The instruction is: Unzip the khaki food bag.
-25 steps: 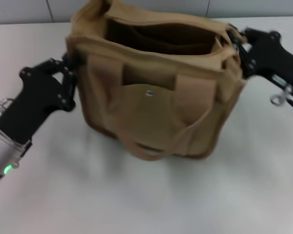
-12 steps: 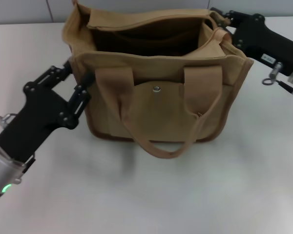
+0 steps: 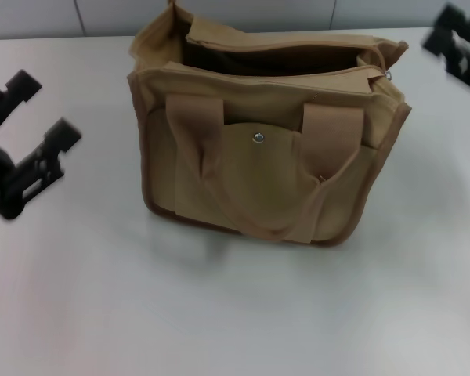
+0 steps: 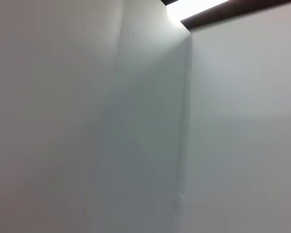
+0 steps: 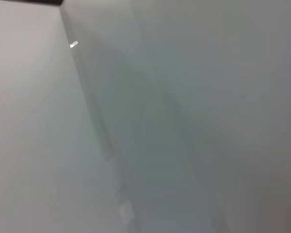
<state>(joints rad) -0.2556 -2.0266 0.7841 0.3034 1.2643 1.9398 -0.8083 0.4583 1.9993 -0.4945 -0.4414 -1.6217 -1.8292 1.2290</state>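
The khaki food bag (image 3: 266, 168) stands upright in the middle of the white table. Its top zipper is open and the dark inside shows. The silver zipper pull (image 3: 389, 75) sits at the bag's right end. Two tan handles hang down the front around a pocket with a metal snap (image 3: 258, 138). My left gripper (image 3: 33, 129) is open and empty, well to the left of the bag. My right gripper (image 3: 454, 35) is at the far right edge, apart from the bag. Both wrist views show mostly pale grey surfaces.
The white table (image 3: 235, 313) spreads bare in front of the bag. A grey wall (image 3: 63, 16) runs along the table's far edge.
Both grippers let go of the bag's ends and pulled away outward, left arm to the left, right arm to the right. The bag settled upright with its top open.
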